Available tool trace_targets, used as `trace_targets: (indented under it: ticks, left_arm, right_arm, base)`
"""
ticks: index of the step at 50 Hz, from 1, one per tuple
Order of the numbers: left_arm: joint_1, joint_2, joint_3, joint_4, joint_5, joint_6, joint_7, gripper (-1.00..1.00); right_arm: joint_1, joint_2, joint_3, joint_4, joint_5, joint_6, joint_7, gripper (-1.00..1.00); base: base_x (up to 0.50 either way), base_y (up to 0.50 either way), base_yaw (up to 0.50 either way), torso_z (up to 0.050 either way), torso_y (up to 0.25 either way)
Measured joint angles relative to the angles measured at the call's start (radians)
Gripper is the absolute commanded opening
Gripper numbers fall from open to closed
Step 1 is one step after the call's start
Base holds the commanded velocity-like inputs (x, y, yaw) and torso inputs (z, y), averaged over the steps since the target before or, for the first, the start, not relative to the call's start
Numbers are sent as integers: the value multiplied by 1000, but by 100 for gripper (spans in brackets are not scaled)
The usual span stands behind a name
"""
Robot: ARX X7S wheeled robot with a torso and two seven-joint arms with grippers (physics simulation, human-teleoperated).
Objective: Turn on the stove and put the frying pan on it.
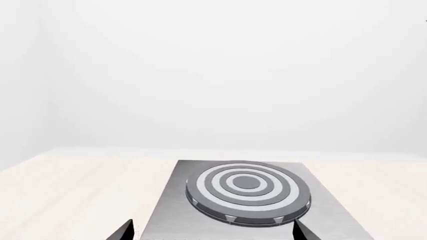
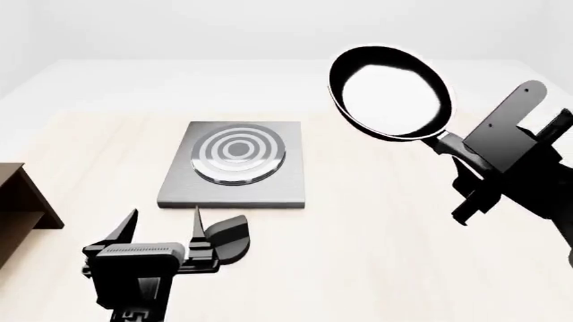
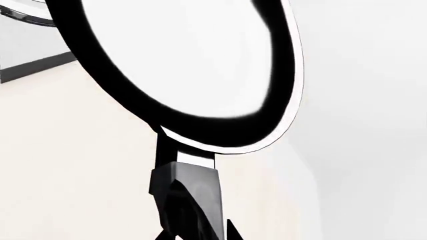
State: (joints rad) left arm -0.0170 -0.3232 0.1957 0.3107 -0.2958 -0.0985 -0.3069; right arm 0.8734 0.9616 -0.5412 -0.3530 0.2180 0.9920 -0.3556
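Right gripper has its jaws clamped on the frying pan handle, tilted up high, so it might swing. Left gripper, jaws apart, sits just short of the stove.

Left gripper low, jaws apart; right gripper raised, clamped.

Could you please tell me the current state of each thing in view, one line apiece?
frying pan: lifted clear of the table, tilted, empty, held by its handle.
stove: flat on the table, burner bare; whether it is on cannot be told.
knob: on the table at the stove's near edge, beside the left gripper.
left gripper: open, holding nothing.
right gripper: shut on the pan's handle.
wooden shelf: standing at the table's left edge.
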Motion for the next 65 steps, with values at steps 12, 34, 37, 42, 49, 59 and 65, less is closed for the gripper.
trace_targets:
  ticks: [12, 34, 37, 42, 49, 59, 65]
  left_arm:
    - [-1, -1, 3, -12, -4, 6, 0, 100]
    - [-3, -4, 4, -29, -19, 24, 7, 100]
    - [-2, -5, 2, -31, -27, 30, 13, 100]
    - [-1, -7, -1, -33, -39, 40, 21, 100]
    - [0, -10, -3, -37, -50, 52, 30, 100]
    - [0, -14, -5, -40, -67, 66, 43, 100]
    - [2, -17, -5, -39, -74, 74, 49, 100]
  right_arm:
    - [95, -123, -69, 91, -44, -44, -1, -100]
    - [212, -328, -151, 241, -92, -115, 23, -100]
    - [219, -353, -160, 256, -99, -120, 34, -100]
    - [228, -393, -179, 280, -116, -122, 56, -100]
    - [243, -443, -216, 312, -143, -120, 79, -100]
    - [264, -505, -273, 369, -169, -130, 92, -100]
    - [271, -544, -293, 414, -176, -147, 107, -100]
  base:
    - [0, 0, 0, 0, 2]
    - [0, 0, 0, 0, 1]
    - [0, 0, 0, 0, 3]
    - [0, 0, 0, 4, 2]
    - [0, 0, 0, 0, 1]
    - [0, 0, 0, 0, 2]
    - [0, 0, 0, 0, 2]
